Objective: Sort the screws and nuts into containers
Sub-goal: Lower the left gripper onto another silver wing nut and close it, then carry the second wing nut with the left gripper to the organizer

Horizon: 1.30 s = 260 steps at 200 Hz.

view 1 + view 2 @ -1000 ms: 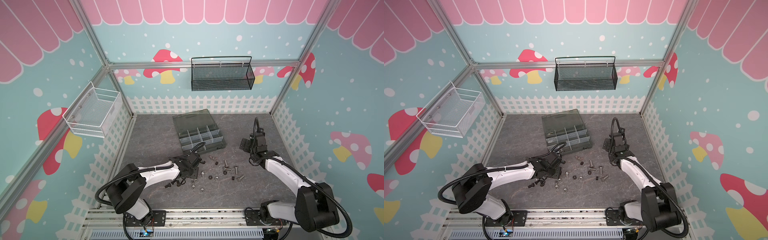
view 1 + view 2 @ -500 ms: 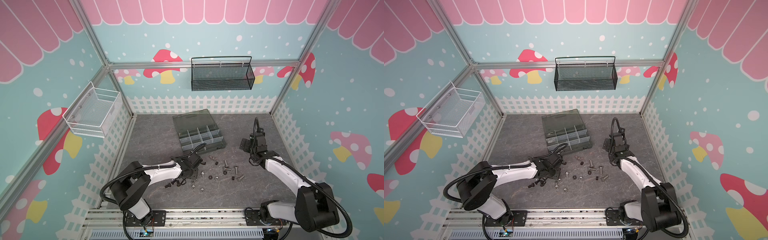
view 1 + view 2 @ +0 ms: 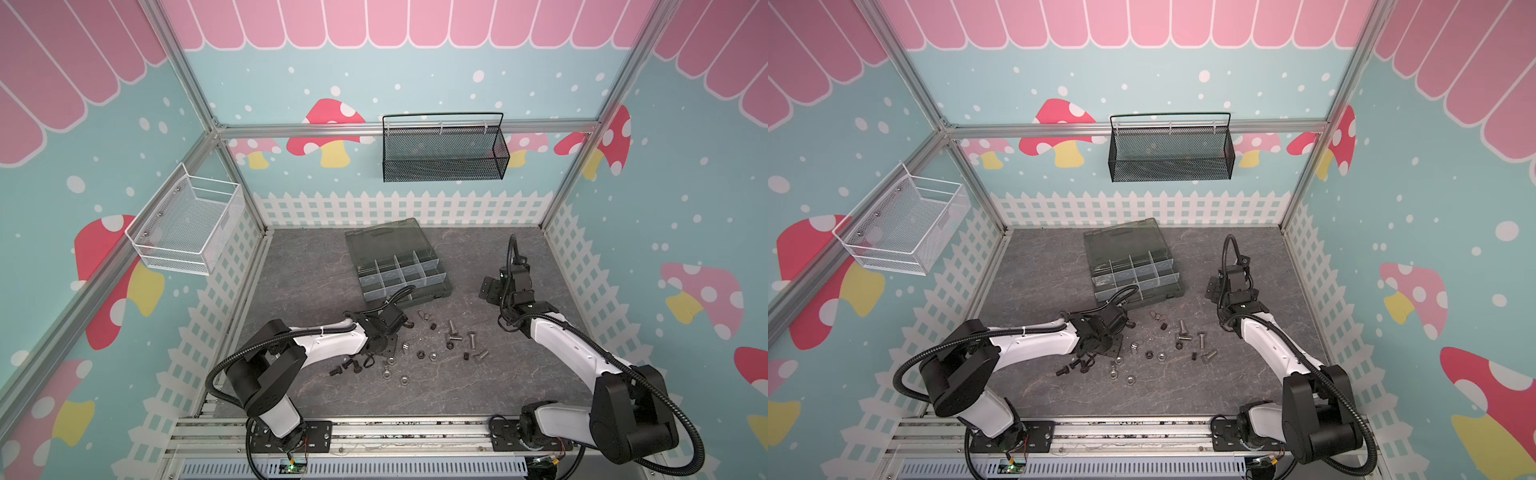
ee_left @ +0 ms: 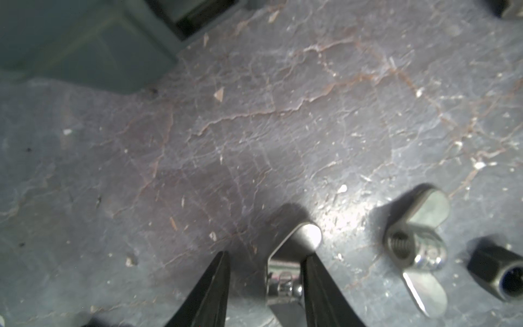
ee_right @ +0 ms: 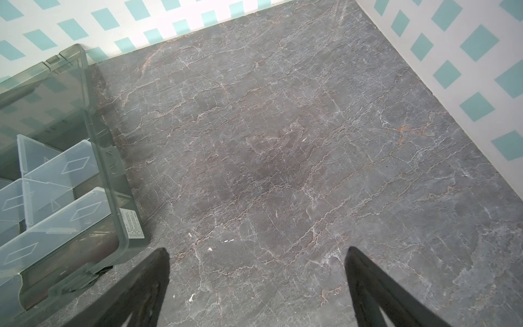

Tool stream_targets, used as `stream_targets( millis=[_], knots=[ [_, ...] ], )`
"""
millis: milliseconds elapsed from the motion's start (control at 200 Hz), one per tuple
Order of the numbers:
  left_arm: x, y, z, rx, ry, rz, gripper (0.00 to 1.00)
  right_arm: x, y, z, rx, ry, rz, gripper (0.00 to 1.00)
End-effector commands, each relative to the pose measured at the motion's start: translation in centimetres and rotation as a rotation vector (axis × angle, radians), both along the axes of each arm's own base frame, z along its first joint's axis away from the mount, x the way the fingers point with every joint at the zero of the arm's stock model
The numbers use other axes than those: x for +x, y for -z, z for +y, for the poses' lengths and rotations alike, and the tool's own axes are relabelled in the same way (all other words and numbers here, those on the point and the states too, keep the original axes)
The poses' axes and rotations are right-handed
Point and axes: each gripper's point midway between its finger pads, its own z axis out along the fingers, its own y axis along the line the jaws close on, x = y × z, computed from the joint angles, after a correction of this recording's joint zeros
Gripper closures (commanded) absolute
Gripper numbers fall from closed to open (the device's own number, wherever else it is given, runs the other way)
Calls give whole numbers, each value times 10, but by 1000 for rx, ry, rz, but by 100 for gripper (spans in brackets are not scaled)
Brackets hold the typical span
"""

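- The wing nut lies on the table, between the fingers of the left gripper. One finger touches its side and the other stands clear of it. The jaws are therefore apart around the nut, not yet clamped.
- The step in hand looks like pinching this nut. It sits off-centre in the gap, so a squeeze will probably slide it across before it seats. Keep the tips low against the table and catch the threaded body. The sloping wing would likely slip out of the grip.
- A second wing nut and a black hex nut lie just beside it, apart from the fingers. A straight lift should leave them undisturbed.
- In both top views the left gripper works at the 9 o'clock edge of the loose hardware. I cannot pick out the nut itself there.
- The silver screws lie toward 3 o'clock of the scatter. The black screws lie toward 7 o'clock and the silver hex nuts toward 6 o'clock.
- The organiser box sits at 12 o'clock from the scatter with its lid folded back. The compartments that show look empty. The carry is short, and releasing low over one cell should keep the nut from bouncing into a neighbour.
- The right gripper hangs over bare table at 3 o'clock of the box. Its jaws are wide apart and hold nothing, well clear of the left arm's route.
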Motion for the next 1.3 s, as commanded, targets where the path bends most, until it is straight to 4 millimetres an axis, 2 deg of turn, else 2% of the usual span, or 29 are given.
stream_targets(
  millis=[0,190,395,630,835,1071,1296],
  knots=[
    [1,3,-2,21,10,4,61,-2,-2,0,2,13,-5,2],
    [-1,3,0,18,5,8,67,-2,-2,0,0,12,-6,2],
    [-2,3,2,20,1,10,79,-1,-1,1,4,11,-2,2],
    [2,-6,2,9,-4,-20,90,-1,-5,0,4,12,-13,2],
    [17,-33,-1,-10,-7,-118,93,1,-11,2,13,6,-27,2],
    [50,-76,-15,-41,18,-261,95,3,-16,5,27,-7,-38,2],
    [85,-100,-23,-101,27,-342,95,1,-18,6,27,-12,-44,2]
  ],
)
